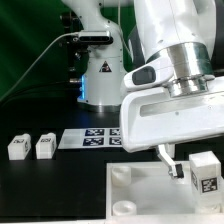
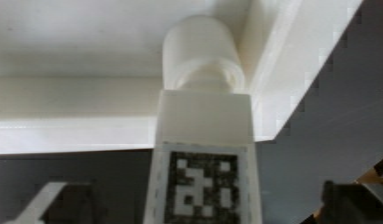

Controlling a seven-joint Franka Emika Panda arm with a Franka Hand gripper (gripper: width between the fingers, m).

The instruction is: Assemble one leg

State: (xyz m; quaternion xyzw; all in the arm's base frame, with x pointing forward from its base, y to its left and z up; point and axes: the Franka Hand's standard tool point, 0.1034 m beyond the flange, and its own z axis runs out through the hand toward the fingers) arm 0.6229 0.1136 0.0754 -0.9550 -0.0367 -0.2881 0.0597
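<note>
Behind, the room looks dark; black table (image 1: 50, 190) holds two legs (image 1: 17, 148).

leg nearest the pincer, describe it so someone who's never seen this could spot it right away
Find the big white panel in the foreground. The leg stands by its near edge on the exterior view's right, tag facing the camera. The other two legs sit on the black table at the exterior view's left, past the marker board.
</note>
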